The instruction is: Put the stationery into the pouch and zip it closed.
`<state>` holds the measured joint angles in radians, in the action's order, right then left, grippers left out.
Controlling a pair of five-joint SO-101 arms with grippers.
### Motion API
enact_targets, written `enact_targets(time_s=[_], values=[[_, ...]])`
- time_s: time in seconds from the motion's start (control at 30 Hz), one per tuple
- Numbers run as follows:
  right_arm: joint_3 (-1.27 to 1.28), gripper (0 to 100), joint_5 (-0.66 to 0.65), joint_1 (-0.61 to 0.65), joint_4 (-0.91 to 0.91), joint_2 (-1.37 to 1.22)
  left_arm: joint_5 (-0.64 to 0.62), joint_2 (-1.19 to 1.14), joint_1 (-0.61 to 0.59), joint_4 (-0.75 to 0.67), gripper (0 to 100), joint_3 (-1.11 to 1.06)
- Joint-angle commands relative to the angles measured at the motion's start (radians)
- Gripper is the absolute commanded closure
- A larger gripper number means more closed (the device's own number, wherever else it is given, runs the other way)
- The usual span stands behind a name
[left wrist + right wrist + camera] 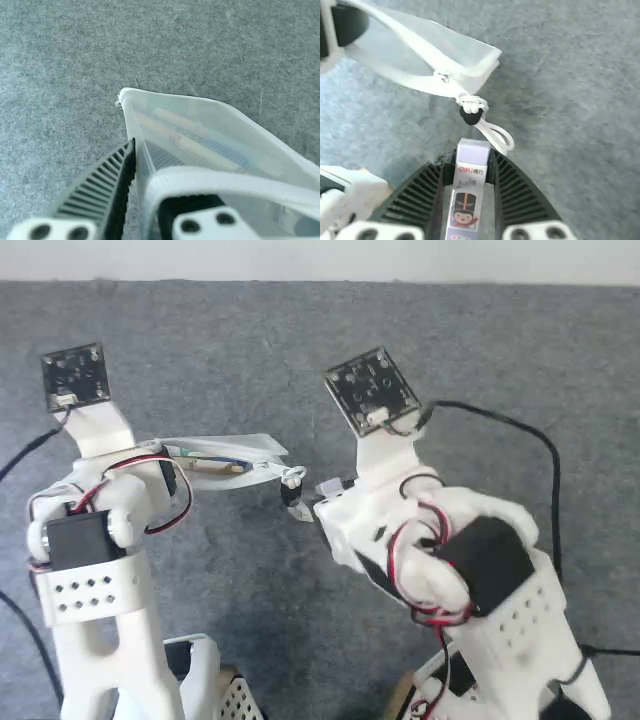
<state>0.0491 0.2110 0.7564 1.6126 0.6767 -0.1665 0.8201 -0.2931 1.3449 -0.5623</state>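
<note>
Translucent pouch (225, 462) holds some stationery (200, 137), edge pinched by left claw (142, 165); right claw (471, 166) grips eraser (467, 200); eraser insertion, zipping remain.

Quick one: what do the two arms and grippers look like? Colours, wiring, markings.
Left arm and right arm: white plastic shells, black servos, looped red and black wires. Each wrist carries a square dark circuit board; a black cable leaves the right one. Left gripper and right gripper: black ribbed fingers on white mounts with screw holes.
</note>
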Motion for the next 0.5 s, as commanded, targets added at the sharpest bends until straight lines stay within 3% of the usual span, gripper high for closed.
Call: enact_targets(time_s=[0.0, 0.47], values=[[0.044, 99.1, 0.054, 0.018, -0.104, 0.09, 0.014, 0.046, 0.003, -0.023, 99, 0.031], [0.341, 99.1, 0.172, 0.018, -0.447, 0.298, 0.014, 0.046, 0.003, -0.025, 99, 0.031]])
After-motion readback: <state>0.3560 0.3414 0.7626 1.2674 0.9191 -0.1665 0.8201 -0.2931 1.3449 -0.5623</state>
